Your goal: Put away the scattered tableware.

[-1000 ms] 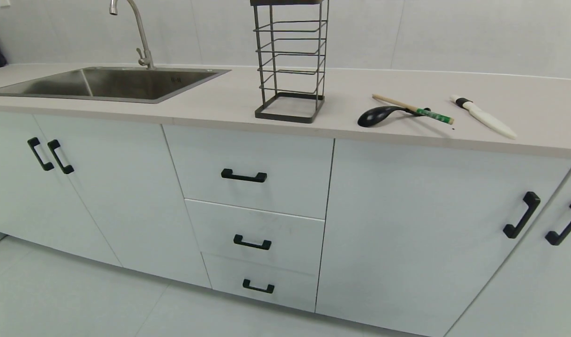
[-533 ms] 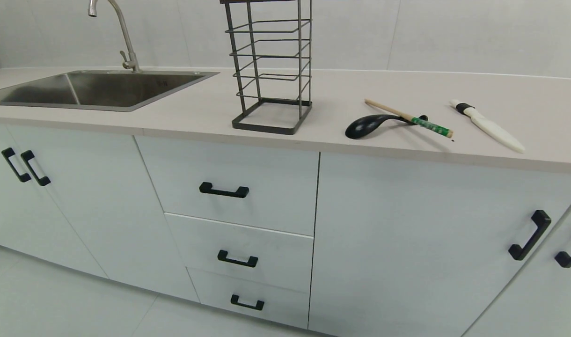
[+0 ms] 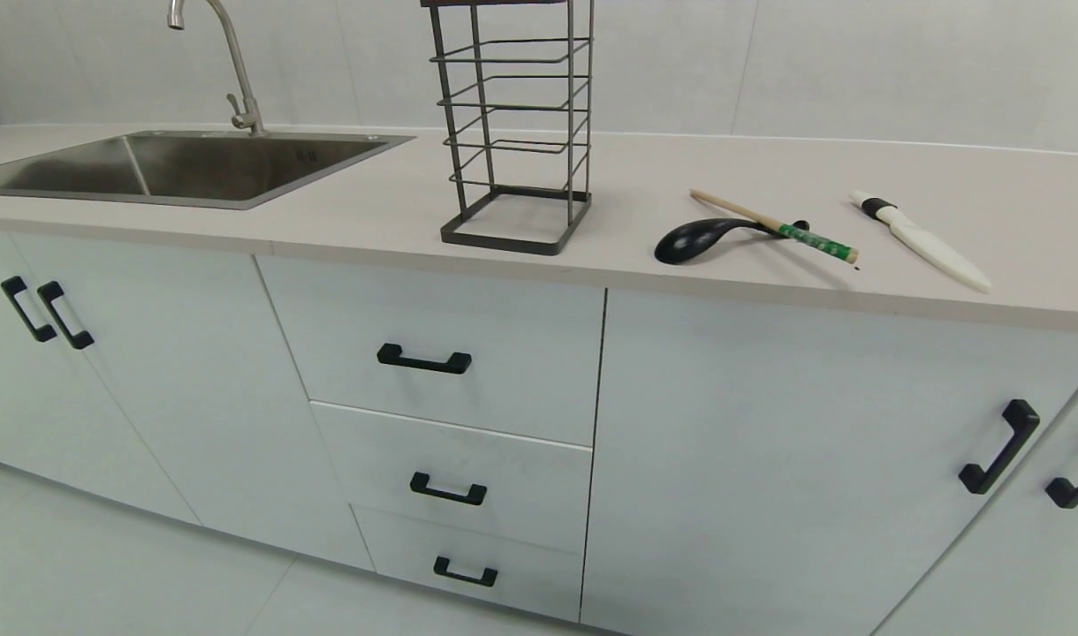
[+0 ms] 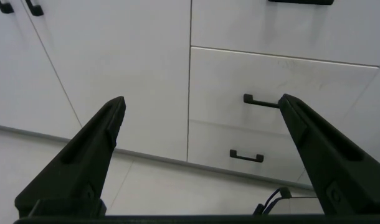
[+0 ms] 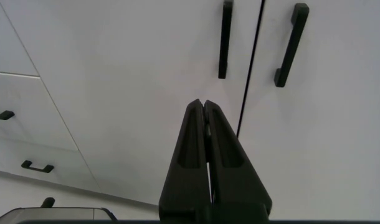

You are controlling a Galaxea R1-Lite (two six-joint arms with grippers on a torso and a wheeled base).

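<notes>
— What has changed in the last second?

— The whole head view shifted and has now settled. That is the camera moving, not the things. The pale stone-look worktop (image 3: 398, 212) sits a little lower in the view, and the tall black wire rack (image 3: 499, 245) is a little farther left.

— So nothing on it has been touched?

— Nothing. The rack stands upright, well apart from the tableware farther to the robot's right, and the pieces lie just as they did relative to one another.

— And the arms?

— Both are low, facing the white cabinet fronts. The left pincer (image 4: 202, 102) has its fingers wide apart and the right pincer (image 5: 204, 104) has its fingers pressed together. Neither holds anything.

— Where does the tableware lie?

— The white knife with a black band (image 3: 923, 243) lies flat, farthest to the right. The glossy black spoon (image 3: 694, 238) is near the front edge. The wooden chopstick with a green wrap (image 3: 773, 221) crosses the spoon's handle. I cannot tell whether it is one stick or a pair.

— What does that mean for the job?

— I judge it barely begun, since all three pieces are still to be put away. With the view steady, the next step is likely raising an arm to the worktop. The crossed chopstick could roll when lifted.
</notes>
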